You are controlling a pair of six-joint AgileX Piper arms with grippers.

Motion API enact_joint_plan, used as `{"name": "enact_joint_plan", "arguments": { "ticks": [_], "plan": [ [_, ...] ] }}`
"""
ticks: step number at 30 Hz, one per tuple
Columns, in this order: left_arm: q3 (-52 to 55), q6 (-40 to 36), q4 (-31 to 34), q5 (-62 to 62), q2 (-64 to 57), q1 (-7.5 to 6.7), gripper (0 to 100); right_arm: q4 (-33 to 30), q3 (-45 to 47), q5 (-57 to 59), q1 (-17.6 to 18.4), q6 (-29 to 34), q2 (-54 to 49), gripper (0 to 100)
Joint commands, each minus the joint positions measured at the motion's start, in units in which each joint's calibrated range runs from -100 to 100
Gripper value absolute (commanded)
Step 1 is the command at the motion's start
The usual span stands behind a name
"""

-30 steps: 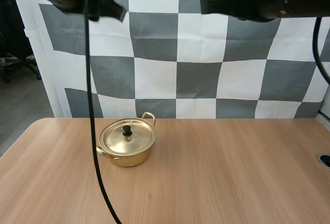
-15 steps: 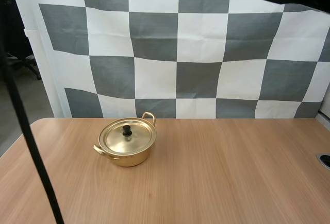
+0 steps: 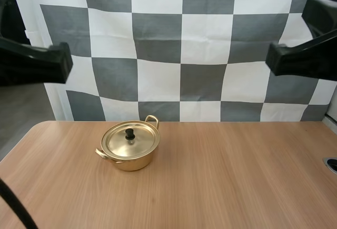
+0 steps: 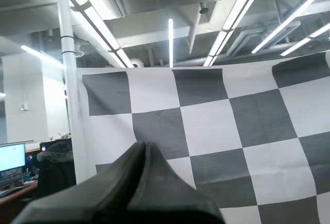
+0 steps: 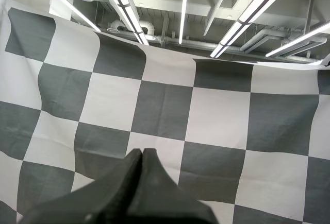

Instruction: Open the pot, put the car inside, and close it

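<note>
1. The wooden table (image 3: 237, 176) is smooth and light brown.
2. One gold pot (image 3: 129, 150) sits on it, well below both arms, with its one lid (image 3: 130, 140) on.
3. There are two tools. The left gripper (image 4: 144, 145) and the right gripper (image 5: 142, 152) are both squeezed together, holding nothing.

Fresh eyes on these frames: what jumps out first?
The shiny gold metal pot, its black-knobbed lid on, sits left of centre on the light wooden table. Next, the left hand and right hand, both up well above the table, each shut into one dark wedge on nothing.
</note>
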Motion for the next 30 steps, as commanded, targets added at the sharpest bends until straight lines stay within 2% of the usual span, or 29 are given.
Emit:
{"name": "enact_joint_plan", "arguments": {
  "ticks": [1,6,12,17,26,29,30],
  "plan": [
    [9.73,-1.67,0.06,-3.54,-0.47,0.72,0,0.03,13.3,-15.17,0.0,0.01,-0.12,0],
    [14.89,-4.46,-0.75,-4.55,-0.47,0.9,0,0.86,24.13,-16.77,0.0,0.24,-0.38,0],
    [27.41,-3.28,3.58,-5.19,-0.47,0.44,0,-4.39,35.86,-16.98,-0.02,0.24,-1.37,0],
    [38.99,-3.36,3.58,-16.38,-0.47,0.44,0,-4.39,44.42,-18.26,-0.02,0.24,-1.37,0],
    [53.03,-6.79,3.46,-22.74,-0.47,0.44,0,-4.27,52.62,-19.51,-0.48,3.83,-1.37,0],
    [54.08,-7.61,3.38,-23.93,-0.47,0.44,0,-4.27,53.25,-19.51,-0.54,3.85,-1.37,0],
    [54.08,-7.9,3.01,-20.74,-0.47,0.44,0,-4.16,53.25,-17.01,-0.62,4.48,-1.37,0]
  ]
}}
